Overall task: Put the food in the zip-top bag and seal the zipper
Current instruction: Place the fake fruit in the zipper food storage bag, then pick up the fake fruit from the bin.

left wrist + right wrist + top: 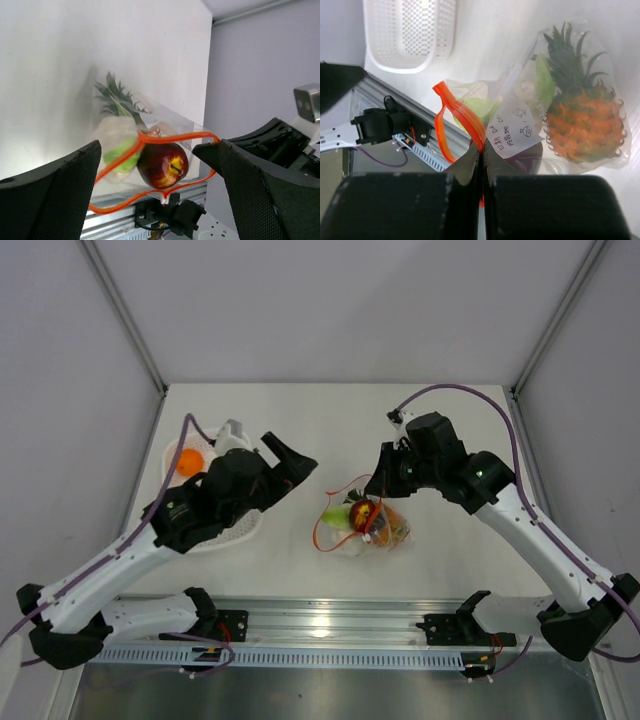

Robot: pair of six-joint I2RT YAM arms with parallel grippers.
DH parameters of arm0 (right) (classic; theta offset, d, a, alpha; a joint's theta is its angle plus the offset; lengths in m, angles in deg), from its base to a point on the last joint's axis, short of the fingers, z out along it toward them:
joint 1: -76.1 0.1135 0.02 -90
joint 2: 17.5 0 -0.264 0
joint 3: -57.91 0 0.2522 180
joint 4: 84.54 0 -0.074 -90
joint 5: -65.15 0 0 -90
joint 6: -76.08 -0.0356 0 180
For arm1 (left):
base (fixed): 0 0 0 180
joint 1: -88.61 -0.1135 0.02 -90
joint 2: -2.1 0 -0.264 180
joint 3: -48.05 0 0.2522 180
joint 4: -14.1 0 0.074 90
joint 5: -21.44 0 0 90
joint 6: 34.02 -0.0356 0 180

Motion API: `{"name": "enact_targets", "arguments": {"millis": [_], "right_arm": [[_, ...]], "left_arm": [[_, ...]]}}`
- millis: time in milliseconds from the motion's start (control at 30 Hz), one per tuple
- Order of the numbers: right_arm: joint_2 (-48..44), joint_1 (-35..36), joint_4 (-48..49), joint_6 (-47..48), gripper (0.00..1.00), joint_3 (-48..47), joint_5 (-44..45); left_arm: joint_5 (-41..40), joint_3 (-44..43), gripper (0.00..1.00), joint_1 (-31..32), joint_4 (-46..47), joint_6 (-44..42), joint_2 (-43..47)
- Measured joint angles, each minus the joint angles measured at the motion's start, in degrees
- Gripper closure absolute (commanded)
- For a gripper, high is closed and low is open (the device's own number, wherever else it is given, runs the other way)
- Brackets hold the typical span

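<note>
The clear zip-top bag [370, 528] lies mid-table with its mouth open. It holds the orange pineapple [582, 125], the pale green leafy vegetable [120, 150] and the dark red piece [162, 164]. My right gripper [482, 159] is shut on the red-orange zipper [462, 117] at one end of the mouth and holds it up; in the top view it [378, 490] is above the bag. My left gripper [160, 145] is open and empty, facing the open mouth from a short way off, left of the bag in the top view [295, 462]. The round orange fruit [190, 462] lies in the basket.
The white mesh basket [240, 530] sits at the left under my left arm, and also shows in the right wrist view [410, 32]. A metal rail [330, 625] runs along the near table edge. Grey walls close in the sides and back.
</note>
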Motion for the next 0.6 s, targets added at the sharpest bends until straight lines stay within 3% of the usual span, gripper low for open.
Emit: {"name": "enact_targets", "arguments": {"millis": [133, 267, 600], "right_arm": [[-3.7, 0.2, 3.8, 3.3, 1.0, 3.7, -4.6], [-5.7, -1.8, 6.7, 4.0, 1.0, 8.8, -10.7], [-1.5, -1.8, 6.1, 4.8, 1.0, 5.5, -8.2]], "left_arm": [[-1.3, 5.0, 0.0, -4.5, 0.5, -4.0, 9.4], [4.2, 12.2, 0.0, -18.3, 0.4, -7.7, 16.2], [12.0, 14.2, 0.0, -35.3, -4.2, -10.1, 10.5]]}}
